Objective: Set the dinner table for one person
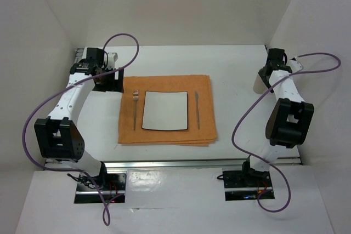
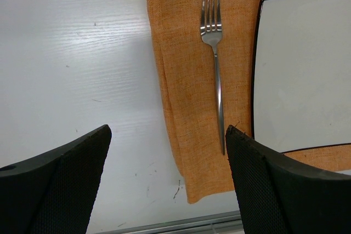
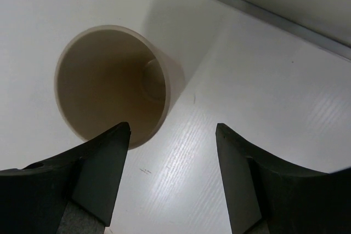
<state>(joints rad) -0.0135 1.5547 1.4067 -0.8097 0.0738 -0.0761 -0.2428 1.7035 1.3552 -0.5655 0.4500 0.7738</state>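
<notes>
On the white dinner table (image 1: 236, 64) lies an orange placemat (image 1: 167, 110) with a square white black-rimmed plate (image 1: 165, 110) in its middle. A fork (image 1: 135, 105) lies left of the plate and a knife (image 1: 197, 109) right of it. My left gripper (image 2: 168, 130) is open and empty above the table, by the placemat's (image 2: 186, 108) left edge and near the fork's (image 2: 216, 64) tine end. My right gripper (image 3: 173, 127) is open and empty beside an upright beige cup (image 3: 109, 80). Its left finger (image 3: 104, 163) overlaps the cup's rim. The cup (image 1: 256, 84) stands at the table's right side.
White enclosure walls stand close on the left, right and back. A metal rail (image 1: 192, 163) runs along the near table edge, and another rail (image 3: 274, 15) runs just past the cup. Purple cables (image 1: 247, 113) loop off both arms.
</notes>
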